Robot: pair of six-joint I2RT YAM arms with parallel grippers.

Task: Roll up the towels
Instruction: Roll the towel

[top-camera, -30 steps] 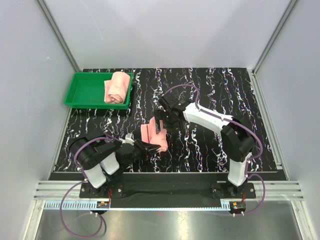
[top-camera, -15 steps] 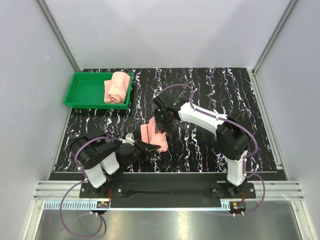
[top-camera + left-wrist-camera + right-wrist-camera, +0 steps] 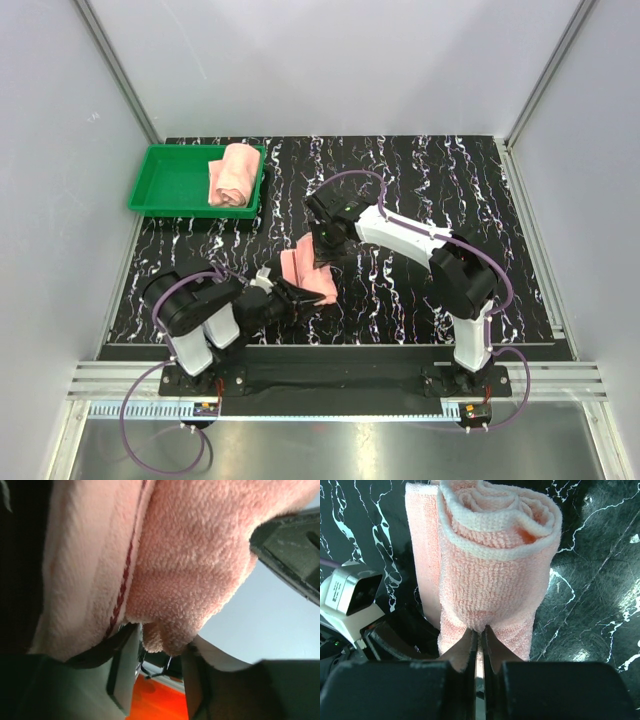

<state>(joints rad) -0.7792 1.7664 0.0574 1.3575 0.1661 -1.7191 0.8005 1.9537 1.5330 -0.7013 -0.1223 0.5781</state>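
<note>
You are looking down into a booth where pale grey walls [image 3: 330, 60] are closing in a black table [image 3: 430, 170] veined with white. The table's near edge is disappearing behind the two arm bases.

A green tray [image 3: 165, 190] is sitting at the table's far left corner. A rolled towel [image 3: 234, 175], salmon pink, is lying inside the tray against its right wall.

A partly rolled towel [image 3: 303, 270] is lying near the middle of the table, between the two arms, which are covering much of it from above. In the right wrist view this towel [image 3: 490, 580] is showing a spiral end with a white edge, and a flat layer is running along its left side.

The right gripper [image 3: 322, 248] is reaching in from the far side, and its fingers [image 3: 465, 650] are pinching the top of the towel's roll nearly closed.

The left gripper [image 3: 287, 296] is meeting the towel's near end. Its own camera is pressed so close that pink terry cloth [image 3: 190, 570] with a dark red stitched line is filling the picture. You cannot tell whether this gripper is clamping the cloth.
</note>
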